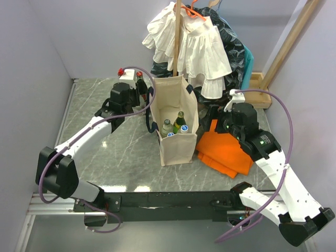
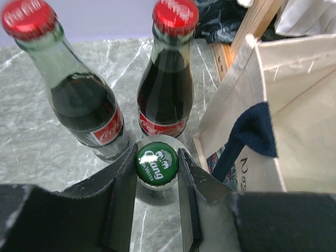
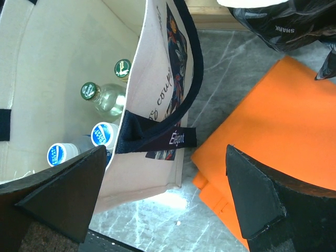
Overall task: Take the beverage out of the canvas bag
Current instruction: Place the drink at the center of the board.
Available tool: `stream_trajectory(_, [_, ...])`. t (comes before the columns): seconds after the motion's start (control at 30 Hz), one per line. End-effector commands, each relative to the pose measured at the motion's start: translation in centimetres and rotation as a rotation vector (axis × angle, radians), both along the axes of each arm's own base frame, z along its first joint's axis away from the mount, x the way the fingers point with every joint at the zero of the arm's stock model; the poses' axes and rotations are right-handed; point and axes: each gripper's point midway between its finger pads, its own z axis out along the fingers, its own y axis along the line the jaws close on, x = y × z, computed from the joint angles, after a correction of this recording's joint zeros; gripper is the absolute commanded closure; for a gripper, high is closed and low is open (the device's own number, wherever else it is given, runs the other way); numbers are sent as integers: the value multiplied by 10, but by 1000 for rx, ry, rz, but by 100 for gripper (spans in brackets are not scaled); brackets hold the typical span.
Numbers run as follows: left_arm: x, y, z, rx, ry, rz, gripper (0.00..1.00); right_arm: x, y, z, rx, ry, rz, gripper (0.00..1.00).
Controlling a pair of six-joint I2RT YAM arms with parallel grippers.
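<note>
Where green-capped bottle [image 2: 157,164] sits: clamped in left gripper [image 2: 156,157], outside canvas bag [image 2: 294,105]
Right gripper [image 3: 165,149]: apart
Cola bottles [image 2: 165,89]: two
Bagged bottles [image 3: 105,97]: four

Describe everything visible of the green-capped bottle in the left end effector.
The green-capped bottle is clear glass, its cap printed Chang in white. It is upright, outside the canvas bag, beside two red-capped cola bottles. The left end effector is shut around its neck; its base is hidden.
</note>
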Motion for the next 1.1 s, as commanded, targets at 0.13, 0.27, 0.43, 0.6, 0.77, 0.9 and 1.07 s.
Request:
stream_trajectory(0.13, [14, -10, 55, -141, -215, -8, 99, 3, -2, 6, -6, -28, -12, 0])
stream_trajectory(0.27, [13, -11, 46, -138, -215, -6, 99, 3, -3, 6, -8, -29, -13, 0])
stream_trajectory(0.43, [11, -19, 36, -114, -235, -17, 99, 4, 0, 4, -7, -23, -5, 0])
stream_trajectory(0.6, [8, -28, 27, -92, -250, -17, 99, 4, -1, 2, -13, -23, -11, 0])
stream_trajectory(0.77, [8, -39, 21, -61, -259, -15, 99, 3, -5, 0, -24, -21, -20, 0])
stream_trajectory(0.9, [8, -38, 18, -62, -265, -1, 99, 3, -5, -1, -27, -20, -20, 0])
stream_trajectory(1.07, [13, -40, 10, -39, -259, 7, 99, 4, -5, -1, -27, -20, -18, 0])
